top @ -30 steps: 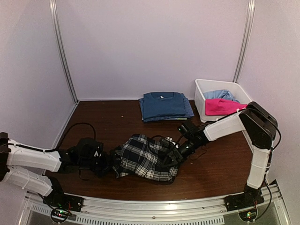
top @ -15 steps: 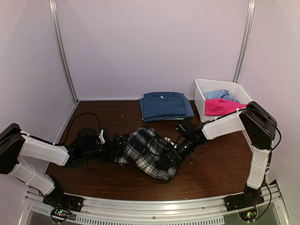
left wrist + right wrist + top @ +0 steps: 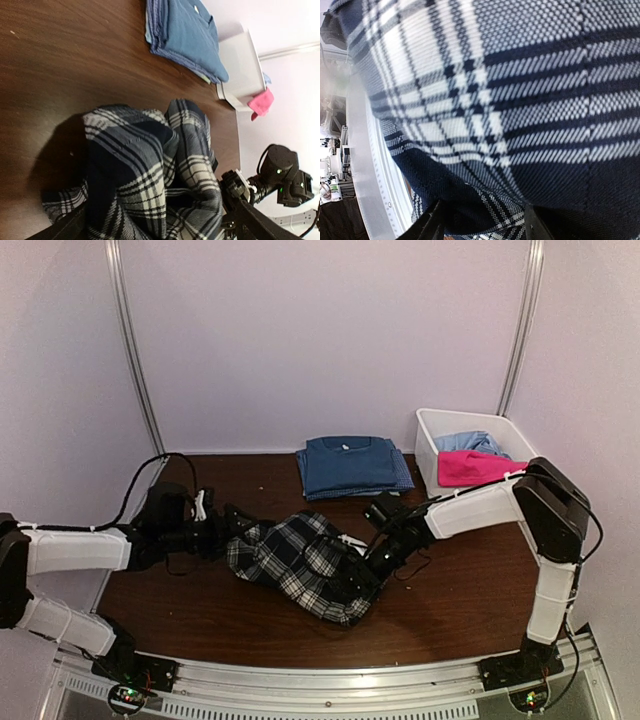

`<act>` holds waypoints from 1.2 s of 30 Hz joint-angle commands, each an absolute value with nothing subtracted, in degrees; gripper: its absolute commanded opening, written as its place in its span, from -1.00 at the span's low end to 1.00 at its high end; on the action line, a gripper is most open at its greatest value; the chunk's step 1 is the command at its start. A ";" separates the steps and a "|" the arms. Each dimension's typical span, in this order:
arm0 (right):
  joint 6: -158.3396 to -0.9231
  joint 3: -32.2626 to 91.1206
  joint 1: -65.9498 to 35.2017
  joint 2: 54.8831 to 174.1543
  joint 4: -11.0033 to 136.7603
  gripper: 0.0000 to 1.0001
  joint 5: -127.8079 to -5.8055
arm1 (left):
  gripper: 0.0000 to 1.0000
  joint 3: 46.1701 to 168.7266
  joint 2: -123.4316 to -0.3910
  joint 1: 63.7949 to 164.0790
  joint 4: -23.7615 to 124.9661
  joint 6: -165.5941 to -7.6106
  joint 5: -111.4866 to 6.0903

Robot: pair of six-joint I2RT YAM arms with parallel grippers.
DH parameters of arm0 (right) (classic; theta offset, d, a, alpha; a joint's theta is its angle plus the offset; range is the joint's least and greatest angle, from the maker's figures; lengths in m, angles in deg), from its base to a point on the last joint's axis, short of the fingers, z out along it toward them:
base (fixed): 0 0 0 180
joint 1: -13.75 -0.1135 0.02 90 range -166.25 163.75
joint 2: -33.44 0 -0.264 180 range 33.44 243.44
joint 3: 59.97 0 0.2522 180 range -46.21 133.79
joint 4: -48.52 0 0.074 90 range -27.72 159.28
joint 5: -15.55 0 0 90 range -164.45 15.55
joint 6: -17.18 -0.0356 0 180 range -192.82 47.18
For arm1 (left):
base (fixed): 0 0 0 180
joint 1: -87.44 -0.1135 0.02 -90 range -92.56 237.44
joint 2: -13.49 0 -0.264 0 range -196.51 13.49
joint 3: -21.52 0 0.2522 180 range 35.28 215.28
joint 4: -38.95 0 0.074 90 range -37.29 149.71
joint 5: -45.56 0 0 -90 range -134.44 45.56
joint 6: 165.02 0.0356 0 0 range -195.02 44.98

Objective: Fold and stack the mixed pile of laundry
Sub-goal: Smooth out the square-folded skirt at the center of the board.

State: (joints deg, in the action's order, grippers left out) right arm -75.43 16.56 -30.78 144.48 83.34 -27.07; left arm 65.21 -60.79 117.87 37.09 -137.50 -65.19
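We see the white bin [image 3: 428, 445] well beyond the right jaws, in the far corner. It holds two garments: a pale blue piece [image 3: 468, 443] at the back and a bright pink piece [image 3: 468, 468] in front of it, the pink hanging over the rim in the left wrist view. Just beside the bin, well apart from both sets of jaws, a dark blue T-shirt [image 3: 350, 462] lies folded flat on the bench [image 3: 470, 590], with more blue cloth showing at the edges beneath it.

The plaid shirt [image 3: 300, 560] lies on the bench between the two sets of jaws. It is unfolded and crumpled into ridges, a black-and-white check running slantwise from the left jaws down to the right jaws.

The left jaws stand spread wide and released at the shirt's left end, and plaid cloth heaps up between the fingers [image 3: 250, 220]. The right jaws are half closed, not yet gripping, with the plaid shirt loose between them at its right end. In the right wrist view the check fills nearly everything and dark cloth passes between the fingers [image 3: 432, 225].
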 commanded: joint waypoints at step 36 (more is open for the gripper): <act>-81.08 32.90 -27.33 156.11 91.37 0.15 -33.93 | 0.95 66.80 -92.19 116.83 -4.52 -160.05 -84.29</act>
